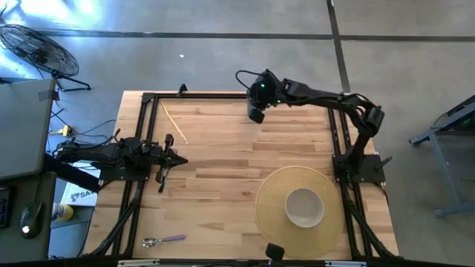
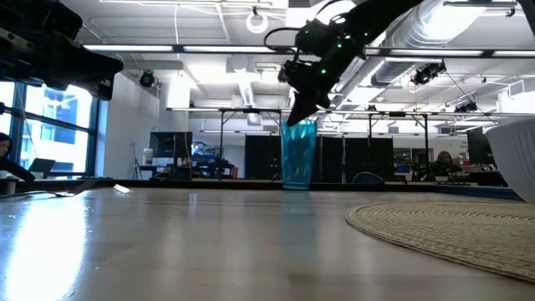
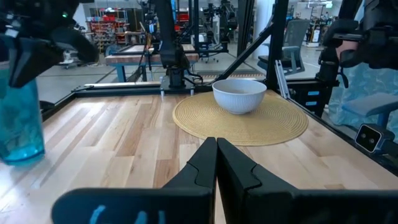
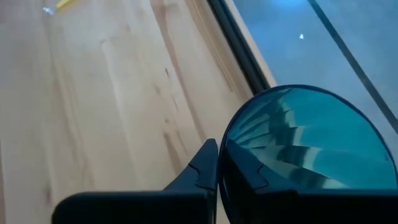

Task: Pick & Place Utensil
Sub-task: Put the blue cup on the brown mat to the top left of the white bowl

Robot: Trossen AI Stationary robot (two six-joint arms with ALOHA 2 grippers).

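Note:
A spoon [image 1: 163,239] with a purple handle lies flat on the table near its near-left corner, far from both grippers. A translucent blue cup [image 2: 298,155] stands upright on its base at the table's far edge, also seen as the cup [image 3: 18,118] and the cup [image 4: 311,149]. My right gripper [image 1: 256,111] is over the cup and shut on it. My left gripper [image 1: 178,159] waits at the table's left side, shut and holding nothing, as the left wrist view [image 3: 216,162] shows. My right gripper [image 4: 217,168] pinches the blue cup's rim [image 4: 229,138] on one side, one finger [image 4: 198,171] outside the wall and the other finger [image 4: 249,177] inside it. It comes from above, slanting down [image 2: 308,104]. The cup stands upright with its base on the table [image 2: 298,186].
A round woven placemat [image 1: 271,194] with a white bowl [image 1: 304,206] on it lies at the near right. A thin yellow stick [image 1: 174,122] lies at the far left. A small black object [image 1: 274,252] sits at the near edge. Bare wood lies in the middle.

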